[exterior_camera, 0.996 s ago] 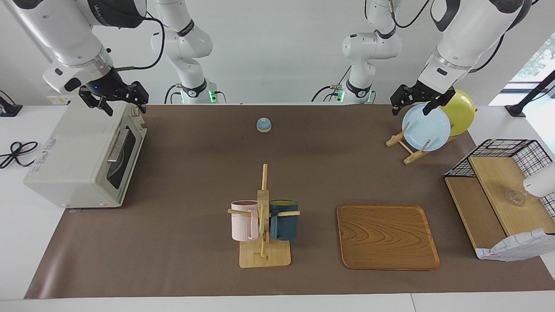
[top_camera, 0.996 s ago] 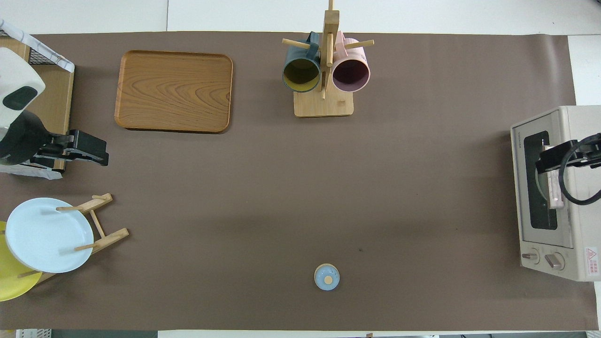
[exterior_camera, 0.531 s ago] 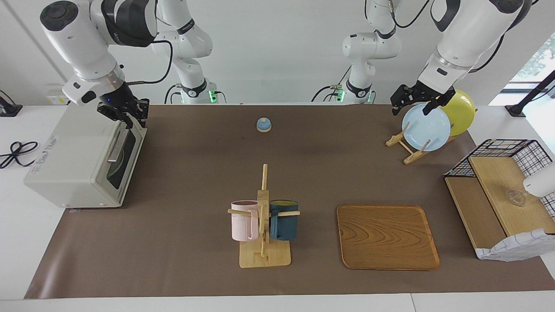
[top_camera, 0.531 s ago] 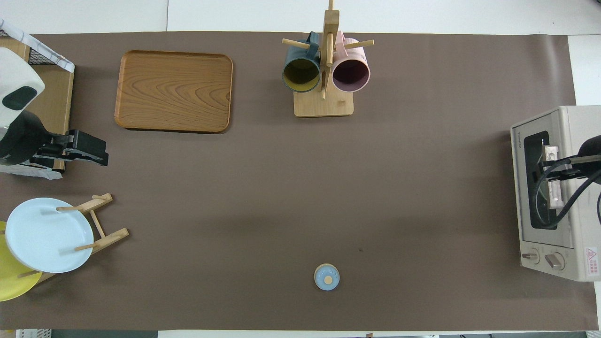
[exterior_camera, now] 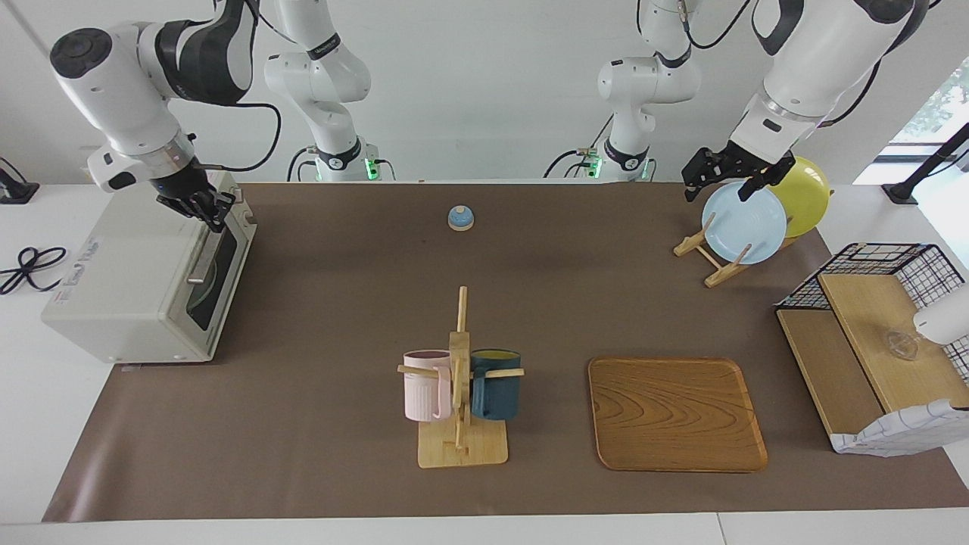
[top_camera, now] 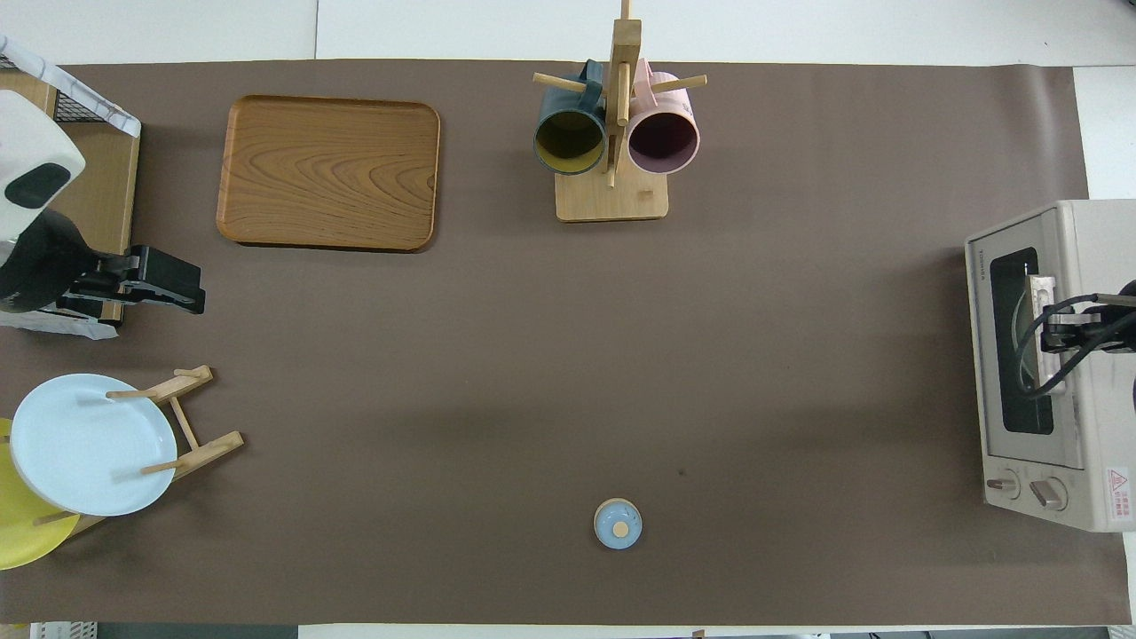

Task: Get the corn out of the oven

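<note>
Facing view: the right gripper (exterior_camera: 214, 214) has its jaws closed at the top edge of the oven (exterior_camera: 144, 276) door, by the upper end of the bar handle (exterior_camera: 204, 253); whether they pinch the handle cannot be told. The door is shut and the corn is not visible. The oven sits at the right arm's end of the worktop (exterior_camera: 341, 303). The left gripper (exterior_camera: 723, 178) waits with jaws wide beside the blue plate (exterior_camera: 743, 223) in its rack.
</note>
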### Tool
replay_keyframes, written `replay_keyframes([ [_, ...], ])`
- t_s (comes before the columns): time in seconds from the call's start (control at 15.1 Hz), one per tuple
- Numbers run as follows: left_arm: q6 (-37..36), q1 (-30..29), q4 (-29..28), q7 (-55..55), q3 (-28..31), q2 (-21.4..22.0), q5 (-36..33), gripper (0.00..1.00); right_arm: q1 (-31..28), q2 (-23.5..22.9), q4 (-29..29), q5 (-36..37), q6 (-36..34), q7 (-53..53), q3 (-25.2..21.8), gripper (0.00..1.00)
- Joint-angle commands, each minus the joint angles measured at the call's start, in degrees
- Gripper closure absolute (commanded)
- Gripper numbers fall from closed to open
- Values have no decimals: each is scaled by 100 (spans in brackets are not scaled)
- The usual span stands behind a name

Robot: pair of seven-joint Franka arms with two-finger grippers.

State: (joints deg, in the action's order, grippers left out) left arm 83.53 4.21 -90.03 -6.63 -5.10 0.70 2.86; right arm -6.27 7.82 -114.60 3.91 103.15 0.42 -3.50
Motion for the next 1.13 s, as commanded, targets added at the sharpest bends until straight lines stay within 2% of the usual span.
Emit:
replay_keyframes([
  [0.0,-56,27,-68,12,18,97,-93,0,-58,-34,-186,198,319,-164,16,100],
  [0.4,-48,9,-68,21,18,97,-93,0,-41,-263,-195,303,443,-208,25,100],
  [0.66,-48,18,-68,21,18,97,-93,0,-84,-272,-203,426,443,-717,16,100],
  [1.06,-56,9,-68,21,18,97,-93,0,-269,-272,-335,444,487,-929,25,100],
])
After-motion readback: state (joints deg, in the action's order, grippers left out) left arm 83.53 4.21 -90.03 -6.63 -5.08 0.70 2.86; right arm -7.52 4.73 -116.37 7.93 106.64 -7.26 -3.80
